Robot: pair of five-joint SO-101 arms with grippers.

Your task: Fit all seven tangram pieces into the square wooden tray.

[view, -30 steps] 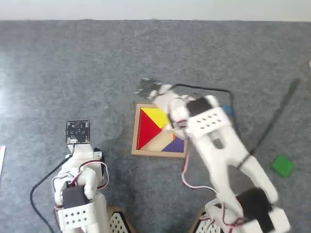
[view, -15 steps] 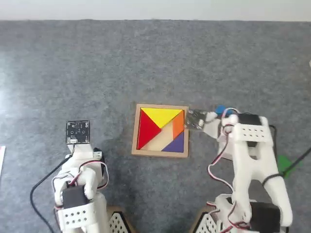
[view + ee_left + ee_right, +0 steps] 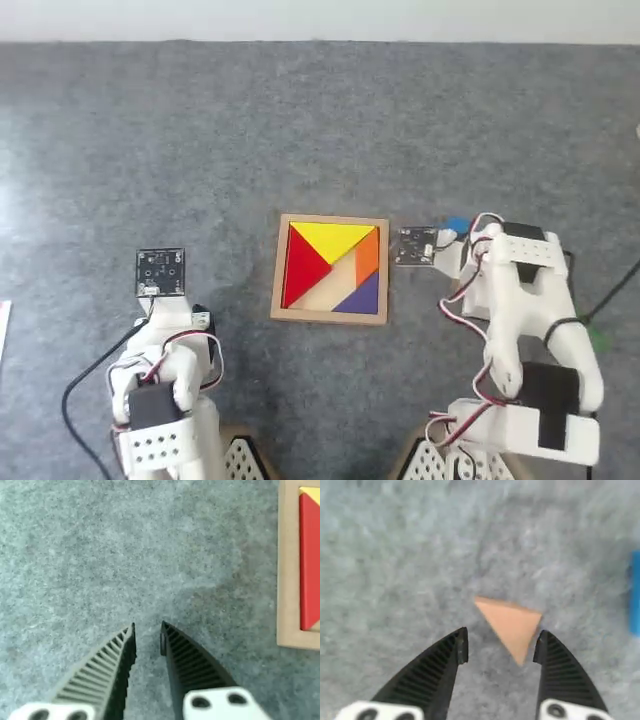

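Right wrist view: the right gripper (image 3: 502, 642) hovers with jaws wide, tips flanking a tan triangle (image 3: 510, 625) on the grey mat (image 3: 395, 540), with a blue piece (image 3: 635, 600) near it. The left gripper (image 3: 147, 629), jaws narrow and empty, sits near-left of the wooden tray (image 3: 330, 318), which holds a yellow triangle (image 3: 332, 238), red triangle (image 3: 300, 268), orange piece (image 3: 367, 256) and purple triangle (image 3: 362, 296).

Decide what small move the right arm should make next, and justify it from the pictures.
Probably lower the right end effector and close it on the tan triangle. The triangle lies flat on the grey mat between the open fingers, not gripped, and the wooden tray has a bare gap beside the red piece.
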